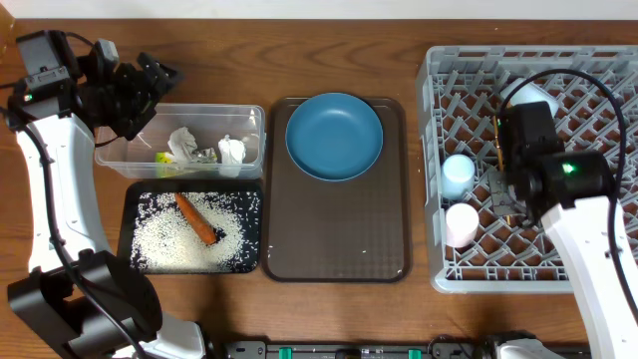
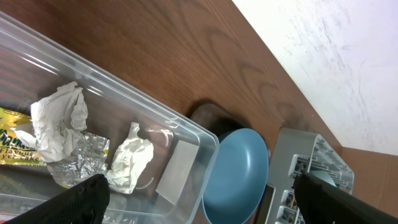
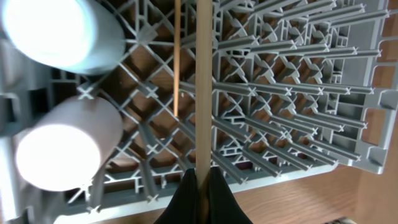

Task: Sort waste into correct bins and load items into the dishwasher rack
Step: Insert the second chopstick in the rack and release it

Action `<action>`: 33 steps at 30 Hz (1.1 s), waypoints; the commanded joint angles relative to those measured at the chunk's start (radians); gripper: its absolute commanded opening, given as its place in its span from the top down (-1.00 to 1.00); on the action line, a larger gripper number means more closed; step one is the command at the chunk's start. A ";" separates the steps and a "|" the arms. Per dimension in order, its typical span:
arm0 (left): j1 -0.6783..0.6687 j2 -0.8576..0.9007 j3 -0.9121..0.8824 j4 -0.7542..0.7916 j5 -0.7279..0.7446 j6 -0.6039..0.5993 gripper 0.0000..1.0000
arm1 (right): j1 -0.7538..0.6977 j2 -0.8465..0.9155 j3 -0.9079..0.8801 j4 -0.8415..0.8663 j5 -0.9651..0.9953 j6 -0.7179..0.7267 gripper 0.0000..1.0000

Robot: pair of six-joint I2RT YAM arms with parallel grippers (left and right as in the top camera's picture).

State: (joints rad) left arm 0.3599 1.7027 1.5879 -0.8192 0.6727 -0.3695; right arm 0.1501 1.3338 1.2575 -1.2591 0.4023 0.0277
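Pinching one chopstick (image 3: 203,81) in the right tool (image 3: 200,180) beside two racked cups (image 3: 59,31), left tool (image 2: 199,190) spread wide, empty.

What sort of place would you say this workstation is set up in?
Probably a robotics test bench staged as a dish-clearing station: a wooden table, a grey dishwasher rack holding cups, and a clear tub of napkins beside a black tray of rice.

The wooden table (image 1: 299,40) carries a clear plastic tub (image 1: 214,108) and a black tray (image 1: 128,199) toward its left edge, a brown serving tray (image 1: 334,229) mid-table, and a grey dishwasher rack (image 1: 498,284) at its right edge.
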 commanded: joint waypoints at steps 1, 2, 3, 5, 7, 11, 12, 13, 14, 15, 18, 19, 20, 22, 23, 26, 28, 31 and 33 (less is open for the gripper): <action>0.005 0.007 -0.007 -0.003 -0.012 -0.002 -0.93 | -0.013 0.038 -0.001 0.011 0.035 -0.082 0.98; 0.005 0.007 -0.007 -0.003 -0.012 -0.002 -0.93 | -0.016 0.048 -0.001 0.016 0.035 -0.089 0.98; 0.005 0.007 -0.007 -0.003 -0.012 -0.001 -0.93 | -0.019 0.056 -0.001 0.022 0.035 -0.089 0.98; 0.005 0.007 -0.007 -0.003 -0.012 -0.002 -0.93 | -0.026 0.071 -0.001 0.037 0.035 -0.089 0.98; 0.005 0.007 -0.007 -0.003 -0.012 -0.002 -0.93 | -0.032 0.078 -0.001 0.050 0.035 -0.089 0.98; 0.005 0.007 -0.007 -0.003 -0.012 -0.002 -0.93 | -0.045 0.084 -0.001 0.092 0.035 -0.098 0.98; 0.005 0.007 -0.007 -0.003 -0.012 -0.002 -0.93 | -0.047 0.085 -0.001 0.106 0.034 -0.106 0.98; 0.005 0.007 -0.007 -0.003 -0.012 -0.002 -0.93 | -0.050 0.086 -0.001 0.118 0.034 -0.114 0.98; 0.005 0.007 -0.007 -0.003 -0.012 -0.002 -0.93 | -0.053 0.087 -0.001 0.129 0.032 -0.116 0.98; 0.005 0.007 -0.007 -0.003 -0.012 -0.002 -0.93 | -0.055 0.088 -0.002 0.136 0.027 -0.116 0.98; 0.005 0.007 -0.006 -0.003 -0.012 -0.001 -0.93 | -0.065 0.093 -0.002 0.147 -0.013 -0.148 0.98; 0.005 0.007 -0.007 -0.003 -0.012 -0.001 -0.93 | -0.068 0.095 -0.003 0.151 -0.024 -0.154 0.97; 0.005 0.007 -0.007 -0.003 -0.012 -0.001 -0.93 | -0.071 0.098 -0.004 0.155 -0.031 -0.157 0.98; 0.005 0.007 -0.007 -0.003 -0.012 -0.001 -0.93 | -0.080 0.105 -0.005 0.161 -0.033 -0.157 0.98; 0.005 0.007 -0.007 -0.003 -0.012 -0.002 -0.93 | -0.086 0.108 -0.005 0.165 -0.033 -0.157 0.98; 0.005 0.007 -0.006 -0.003 -0.012 -0.002 -0.93 | -0.105 0.123 -0.005 0.172 -0.037 -0.157 0.98; 0.005 0.007 -0.007 -0.003 -0.012 -0.002 -0.93 | -0.117 0.134 -0.006 0.184 -0.070 -0.158 0.98; 0.005 0.007 -0.007 -0.003 -0.012 -0.002 -0.93 | -0.134 0.147 -0.006 0.203 -0.154 -0.204 0.98; 0.005 0.007 -0.007 -0.003 -0.012 -0.002 -0.93 | -0.144 0.152 -0.006 0.207 -0.171 -0.212 0.98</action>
State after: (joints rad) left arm 0.3599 1.7027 1.5879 -0.8192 0.6727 -0.3695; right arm 0.0261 1.4773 1.2572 -1.0554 0.2928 -0.1459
